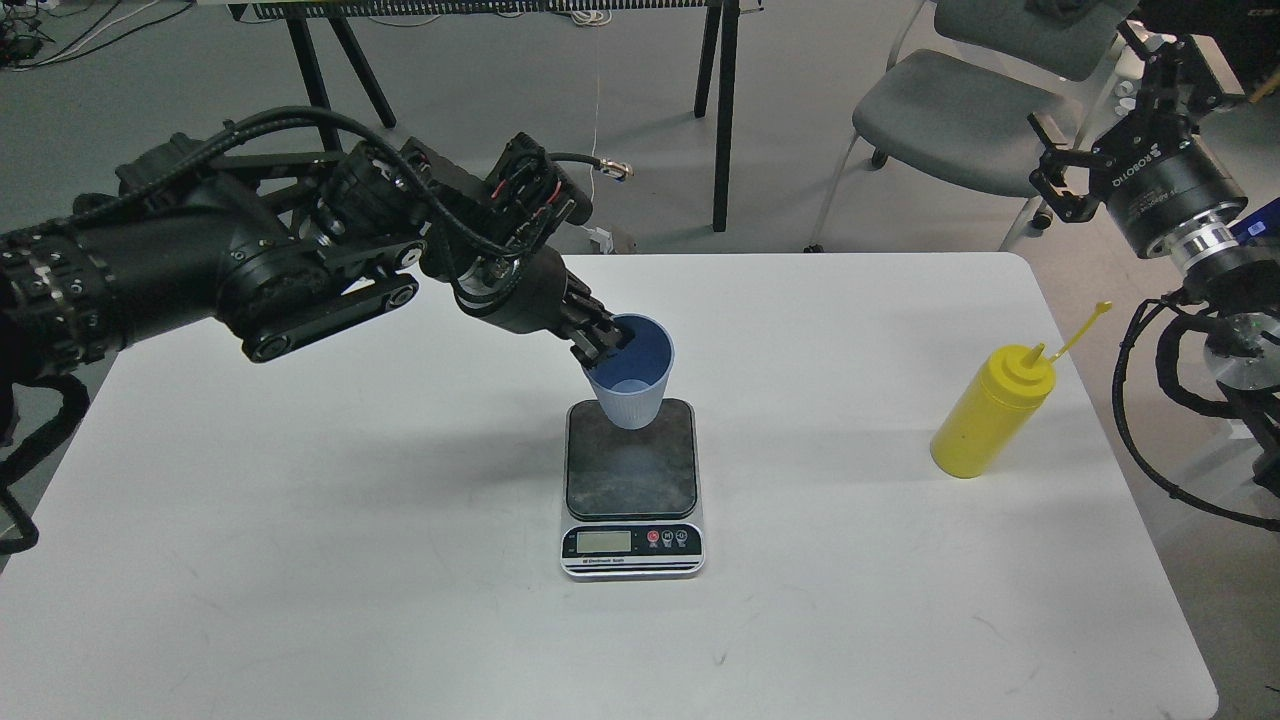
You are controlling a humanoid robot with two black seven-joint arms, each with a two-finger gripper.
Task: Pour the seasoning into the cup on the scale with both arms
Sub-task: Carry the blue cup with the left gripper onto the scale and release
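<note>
My left gripper (603, 340) is shut on the left rim of the light blue cup (634, 382), one finger inside and one outside. It holds the cup nearly upright over the far edge of the scale's dark plate (630, 470); I cannot tell whether the cup's base touches the plate. The scale (632, 548) lies at the table's middle with its display toward me. The yellow seasoning bottle (990, 413) stands at the right of the table, its cap strap sticking up to the right. My right gripper (1120, 105) is open and empty, raised beyond the table's right edge, well above the bottle.
The white table (400, 560) has rounded corners. A grey chair (960, 110) stands behind the far right corner, close to my right gripper. Black trestle legs (725, 110) and a white cable stand on the floor behind the table.
</note>
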